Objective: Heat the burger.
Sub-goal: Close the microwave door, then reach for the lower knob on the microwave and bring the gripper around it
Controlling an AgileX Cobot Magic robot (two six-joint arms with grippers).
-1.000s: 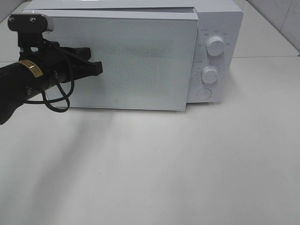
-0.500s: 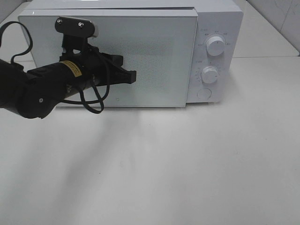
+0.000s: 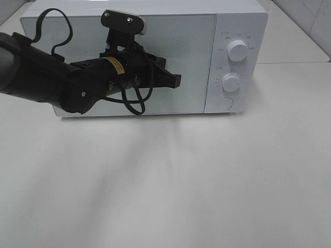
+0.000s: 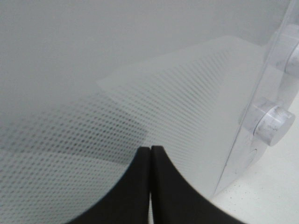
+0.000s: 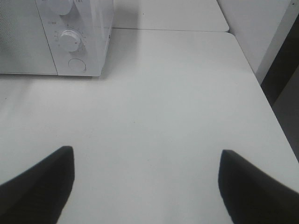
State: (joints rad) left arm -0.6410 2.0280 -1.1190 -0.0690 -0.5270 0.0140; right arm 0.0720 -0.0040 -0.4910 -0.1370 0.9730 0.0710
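The burger is out of view in every frame. The white microwave stands at the back of the table, and its frosted door lies flush with the front. My left gripper is shut, with its tips against the door's right half. In the left wrist view the two black fingers of that gripper press together with nothing between them, right at the dotted glass. My right gripper is open and empty over the bare table to the right of the microwave. It does not show in the exterior view.
Two round knobs and a round button sit on the microwave's right panel. The lower knob shows close beside the left fingers. The white table spreads in front; its right edge borders a dark gap.
The left arm has swept to the right across the microwave's front. The door, which stood ajar a second ago, has swung flush. The right gripper has stayed open.
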